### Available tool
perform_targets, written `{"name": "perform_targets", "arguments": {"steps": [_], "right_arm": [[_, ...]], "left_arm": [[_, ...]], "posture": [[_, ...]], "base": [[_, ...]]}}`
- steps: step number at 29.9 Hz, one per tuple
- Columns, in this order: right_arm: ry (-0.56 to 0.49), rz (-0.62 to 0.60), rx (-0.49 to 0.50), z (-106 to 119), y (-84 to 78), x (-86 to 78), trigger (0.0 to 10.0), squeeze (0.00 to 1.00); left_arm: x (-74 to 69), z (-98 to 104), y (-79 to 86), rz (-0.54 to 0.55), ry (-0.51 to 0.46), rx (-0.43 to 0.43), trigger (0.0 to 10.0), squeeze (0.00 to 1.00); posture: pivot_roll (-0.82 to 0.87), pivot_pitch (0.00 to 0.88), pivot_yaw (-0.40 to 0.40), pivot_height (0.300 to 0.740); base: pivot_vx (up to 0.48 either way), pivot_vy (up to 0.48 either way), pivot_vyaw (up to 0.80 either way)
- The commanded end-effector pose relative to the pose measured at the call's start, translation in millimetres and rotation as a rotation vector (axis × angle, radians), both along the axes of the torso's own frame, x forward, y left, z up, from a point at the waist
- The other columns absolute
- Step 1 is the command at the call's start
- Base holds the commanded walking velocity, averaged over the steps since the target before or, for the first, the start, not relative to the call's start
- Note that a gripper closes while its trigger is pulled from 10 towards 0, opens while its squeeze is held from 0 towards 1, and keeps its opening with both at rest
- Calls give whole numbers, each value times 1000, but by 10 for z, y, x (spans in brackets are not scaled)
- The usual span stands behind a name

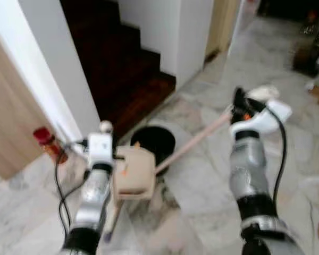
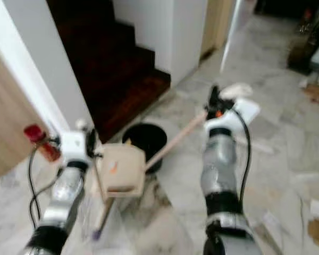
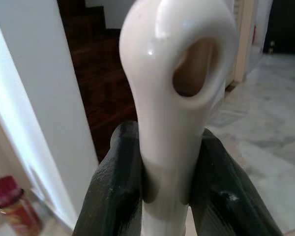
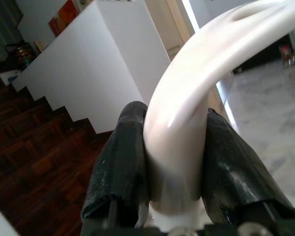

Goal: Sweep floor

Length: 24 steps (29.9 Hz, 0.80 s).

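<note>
Near the foot of the dark staircase [image 1: 122,69], a marble floor [image 1: 202,180] is being faced. A beige dustpan is being clamped tightly by the right gripper [image 4: 174,162], its stick slanting toward the stairs. A broom is being gripped firmly at its handle by the left gripper [image 3: 167,182], just beside a black round bin [image 1: 154,141] before the bottom step.

Beige dustpan [image 1: 134,172] (tilted), cream broom handle [image 4: 187,98]

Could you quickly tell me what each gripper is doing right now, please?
Left gripper: shut on the cream handle with a hanging hole.
Right gripper: shut on the curved white handle of the long stick.
</note>
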State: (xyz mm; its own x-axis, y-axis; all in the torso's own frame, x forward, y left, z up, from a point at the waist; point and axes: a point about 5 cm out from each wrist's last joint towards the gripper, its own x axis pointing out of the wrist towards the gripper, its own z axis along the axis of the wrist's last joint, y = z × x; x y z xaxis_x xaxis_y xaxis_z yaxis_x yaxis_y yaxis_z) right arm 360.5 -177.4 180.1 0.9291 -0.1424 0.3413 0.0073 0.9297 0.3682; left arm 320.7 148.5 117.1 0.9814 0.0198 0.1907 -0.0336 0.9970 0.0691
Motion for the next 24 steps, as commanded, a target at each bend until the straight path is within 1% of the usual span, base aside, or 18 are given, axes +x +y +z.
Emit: {"name": "perform_targets", "arguments": {"steps": [1, 4, 7, 10, 13, 24], "right_arm": [[-84, 21, 4, 206, 93, 20, 10000, 0], [-91, 17, -9, 218, 92, 19, 10000, 0], [-96, 15, -27, 232, 97, 17, 10000, 0], [-98, 19, -24, 233, 101, 19, 10000, 0], [-95, 21, -9, 227, 97, 23, 10000, 0], [-100, 30, -13, 237, 112, 32, 10000, 0]], "left_arm": [[25, 103, 59, 16, -48, 11, 10000, 0], [28, 103, 56, 17, -49, 11, 10000, 0], [29, 108, 53, 17, -51, 12, 10000, 0], [29, 109, 48, 16, -51, 12, 10000, 0], [30, 110, 49, 16, -51, 11, 10000, 0], [27, 105, 46, 11, -52, 13, 10000, 0]], "posture": [[80, 0, -5, 740], [79, 0, -6, 740], [78, 0, -6, 740], [78, 0, -6, 740], [78, 0, -6, 740], [80, 0, -3, 740]], "base": [[266, 0, 0], [270, 0, 0], [270, 0, 498], [269, 0, 800], [271, 0, 0], [269, 0, 0]]}}
